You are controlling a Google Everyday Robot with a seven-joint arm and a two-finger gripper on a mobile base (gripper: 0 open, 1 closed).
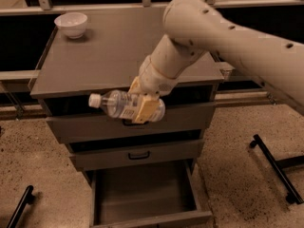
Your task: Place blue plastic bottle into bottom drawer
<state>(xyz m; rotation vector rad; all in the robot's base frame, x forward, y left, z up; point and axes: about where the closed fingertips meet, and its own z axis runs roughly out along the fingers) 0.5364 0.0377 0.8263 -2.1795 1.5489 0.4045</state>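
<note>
Camera view: gripper (145,109) fingers clamp blue plastic bottle (114,103) beyond cabinet (95,65) edge, above open bottom drawer (142,189).

Thick cream-white arm (228,37), smooth rounded segments with small dark holes, tan claw (144,109) at its lower end.
</note>
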